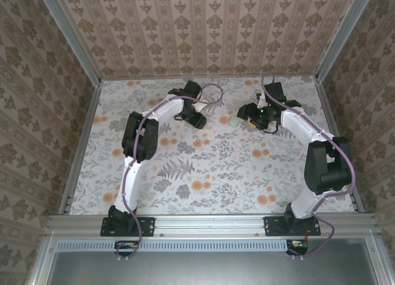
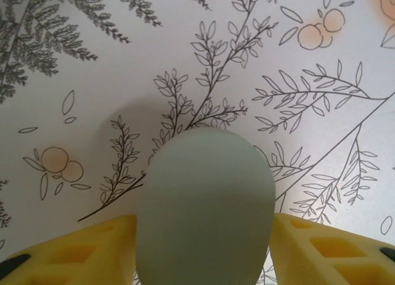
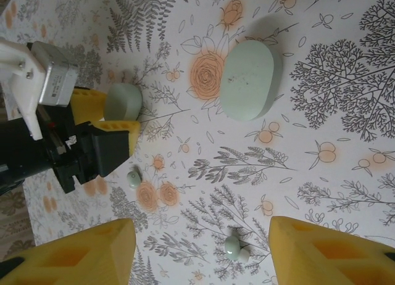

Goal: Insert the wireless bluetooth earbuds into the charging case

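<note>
Your left hand [image 2: 205,251] is closing on the charging case [image 2: 207,192], which stands on the flowered surface [image 3: 321,192]. Your right hand [image 3: 202,248] has its fingers apart over one earbud [image 3: 233,248]. The other earbud [image 3: 134,177] lies near the left hand, and a flat green oval [image 3: 250,78] lies farther off.

Two mint-green pebble shells [image 3: 249,79], seemingly two small earbuds [image 3: 233,247], two robot arms [image 1: 139,137].

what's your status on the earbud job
left hand closing on charging case. right hand open, empty. two earbuds loose on table. second mint pebble lies apart.
</note>
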